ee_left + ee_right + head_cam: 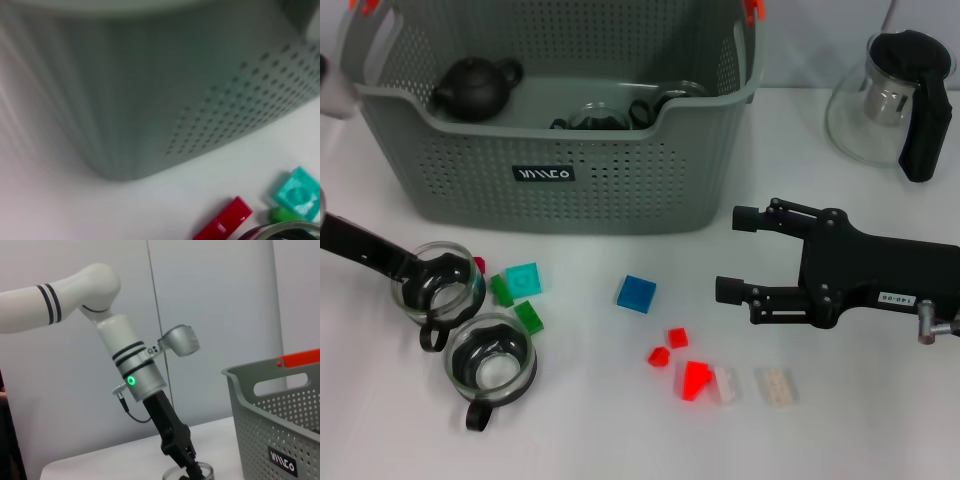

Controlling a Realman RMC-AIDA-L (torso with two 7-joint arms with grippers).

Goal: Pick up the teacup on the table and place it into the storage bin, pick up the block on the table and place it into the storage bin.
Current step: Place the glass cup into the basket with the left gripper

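Two glass teacups with black handles stand at the table's left. My left gripper [423, 273] reaches in from the left edge and is shut on the rim of the farther teacup [440, 300]; the right wrist view shows the same left gripper [189, 466] down on that teacup [172, 474]. The nearer teacup [490, 362] stands free. A blue block [636, 293] lies mid-table, and a teal block [523, 279] beside the cups. The grey-green storage bin [620, 190] stands behind, holding a black teapot [475, 87] and glass cups. My right gripper [734, 253] is open and empty, right of the blue block.
Green blocks [529, 318], red blocks [695, 378], a white block [727, 385] and a beige block [775, 387] lie scattered at the front. A glass pitcher [895, 100] with a black handle stands at the back right. The left wrist view shows the bin's wall [150, 100], close.
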